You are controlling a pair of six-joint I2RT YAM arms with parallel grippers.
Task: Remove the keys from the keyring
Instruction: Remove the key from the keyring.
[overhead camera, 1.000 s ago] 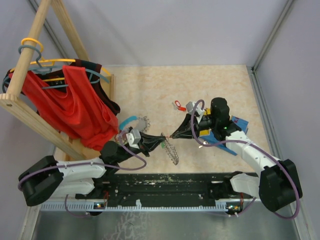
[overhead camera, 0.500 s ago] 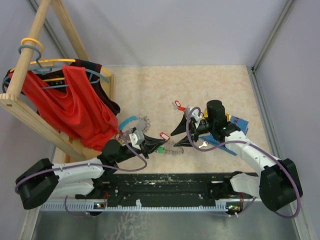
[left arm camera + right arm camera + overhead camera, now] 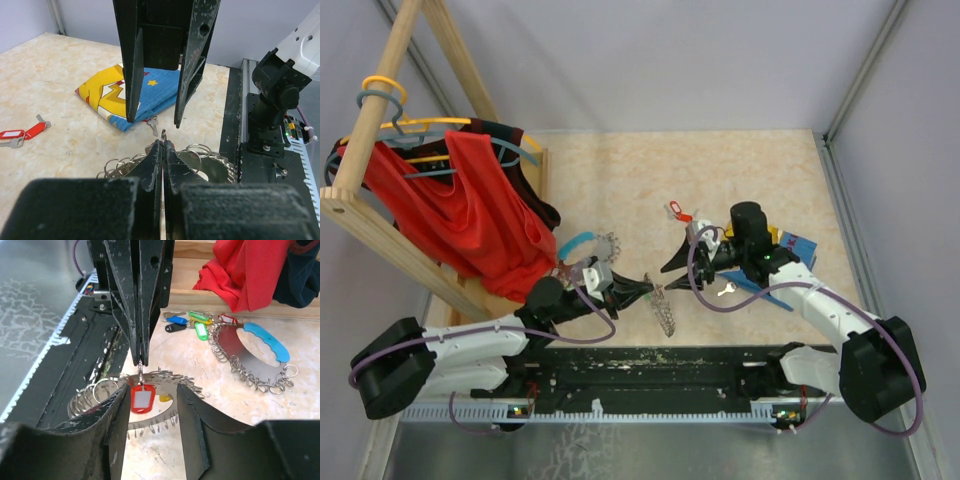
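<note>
Red-tagged key (image 3: 141, 399): hangs tag-down from a small silver loop, well above the table near its front centre.
Keyring (image 3: 200, 159): grey ring fringed with loops, trailing from that pinched loop toward the near edge. It hangs clear of the table.
Left gripper (image 3: 163, 146): clenched on the loop, carrying ring and key.
Right gripper (image 3: 153, 387): fingers spread, gripping nothing, pointed straight at the left tips.
Deciding relation: the tag sits between the right fingers, just below the pinch. The right arm is free and nearest, so it likely closes and pulls away.
Around: loose red-tagged keys (image 3: 20, 134), bare silver key (image 3: 152, 122), folded star-print cloth (image 3: 130, 95), second ring with blue handle (image 3: 260, 340).
</note>
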